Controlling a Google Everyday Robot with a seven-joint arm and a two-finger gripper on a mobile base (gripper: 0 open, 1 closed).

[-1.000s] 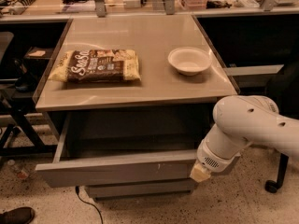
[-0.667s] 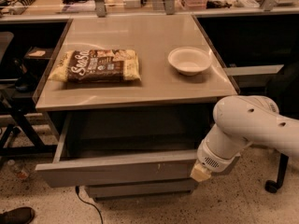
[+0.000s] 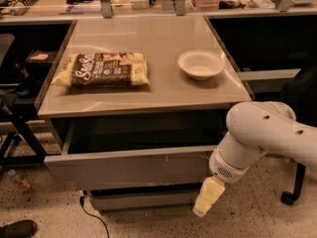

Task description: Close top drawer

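Observation:
The top drawer is a wide grey metal drawer under the tabletop. It stands pulled out toward me, with its plain dark inside showing. Its flat front has small white scuffs near the middle. My gripper hangs from the white arm at the right end of the drawer front. It points downward, just below and in front of the drawer's right corner.
On the grey tabletop lie a brown snack bag and a white bowl. A lower drawer front sits beneath. A cable, a shoe, and a chair caster are on the floor.
The top drawer's front has slid a little inward under the table. My gripper is now open wider beside its right end.

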